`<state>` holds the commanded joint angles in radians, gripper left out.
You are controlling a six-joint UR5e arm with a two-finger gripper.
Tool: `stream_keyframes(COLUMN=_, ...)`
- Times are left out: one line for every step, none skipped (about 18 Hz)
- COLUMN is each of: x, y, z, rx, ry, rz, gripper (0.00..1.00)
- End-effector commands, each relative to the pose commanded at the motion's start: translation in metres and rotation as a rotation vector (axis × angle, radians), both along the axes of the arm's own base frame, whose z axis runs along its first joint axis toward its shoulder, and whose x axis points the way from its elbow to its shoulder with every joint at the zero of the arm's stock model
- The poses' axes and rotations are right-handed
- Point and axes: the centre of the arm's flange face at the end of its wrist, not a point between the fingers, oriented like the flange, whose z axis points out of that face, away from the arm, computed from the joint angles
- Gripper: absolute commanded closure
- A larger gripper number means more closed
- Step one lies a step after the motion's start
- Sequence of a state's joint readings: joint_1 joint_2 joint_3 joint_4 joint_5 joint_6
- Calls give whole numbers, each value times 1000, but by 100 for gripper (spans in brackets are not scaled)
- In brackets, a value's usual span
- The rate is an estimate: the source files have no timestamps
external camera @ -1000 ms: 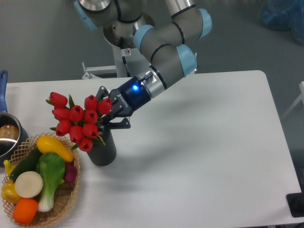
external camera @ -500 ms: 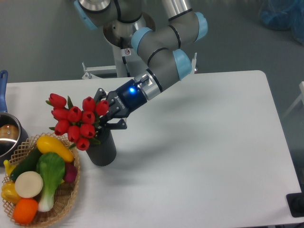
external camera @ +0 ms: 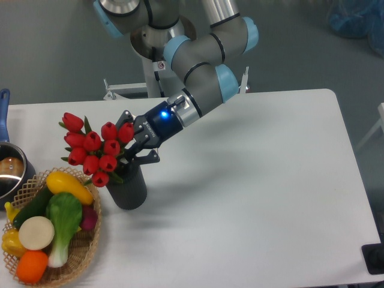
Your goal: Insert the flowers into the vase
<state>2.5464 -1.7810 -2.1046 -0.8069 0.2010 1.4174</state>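
Nearest, at the lower left corner: wicker basket [external camera: 84, 255] of toy vegetables, on the white tabletop [external camera: 258, 180]; just above it at the left edge, metal pot [external camera: 11, 174] with a blue handle running up and away.

Just right of the basket, near but apart: vase [external camera: 128, 186], dark grey, upright, long axis vertical, mouth upward and mostly hidden behind blooms and leaves.

Over and left of the vase mouth: flowers [external camera: 96, 147], red tulip heads in a tight cluster with green leaves; long axis tilted, heads up and to the left, stem end down and to the right toward the vase mouth; lowest head overhanging the vase's left rim, just above the basket's far edge; stems mostly hidden behind heads and gripper, so depth inside the vase not clear.

Directly above the vase, right of the blooms: gripper [external camera: 133, 144], black, fingers [external camera: 147, 158] spread either side of the stem end, apparently clamped on the flowers where the stems gather; blue light lit on its wrist.

Farther back: grey arm with pale blue joints, slanting up and right from the gripper to its base beyond the tabletop's far edge; grey floor behind.
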Motion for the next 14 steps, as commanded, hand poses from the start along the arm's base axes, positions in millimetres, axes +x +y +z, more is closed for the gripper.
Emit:
stream_keyframes(x=0, y=0, z=0, rx=-3, ry=2, rz=0, gripper=19)
stream_keyframes(x=-1, y=-2, z=-4, rx=-20, ry=6, rz=5, gripper=1)
stream_keyframes(x=-2, y=-4, z=-7, rx=-39, ry=15, rz=9, gripper=0)
stream_keyframes(x=-3, y=-10, z=-11, rx=-55, ry=16, rz=19, gripper=0)
stream_keyframes(x=-5, y=-14, z=-14, rx=-59, ry=13, rz=28, gripper=0)
stream_keyframes(x=-8, y=-17, z=-13, rx=-60, ry=15, rz=37, gripper=0)
stream_keyframes(x=-9, y=-20, z=-14, rx=-61, ry=12, rz=43, gripper=0)
stream_keyframes(x=-12, y=-26, z=-12, rx=-60, ry=14, rz=58, gripper=0)
stream_keyframes(x=-15, y=-32, z=-11, rx=-61, ry=15, rz=72, gripper=0)
stream_keyframes(x=-17, y=-37, z=-11, rx=-63, ry=15, rz=83, gripper=0)
stream_keyframes(x=-20, y=-45, z=-11, rx=-68, ry=18, rz=102, gripper=0)
stream_keyframes(x=-25, y=-53, z=-10, rx=-71, ry=21, rz=123, gripper=0)
stream_keyframes(x=-26, y=-59, z=-8, rx=-73, ry=25, rz=137, gripper=0)
stream_keyframes(x=-30, y=-68, z=-7, rx=-72, ry=25, rz=158, gripper=0)
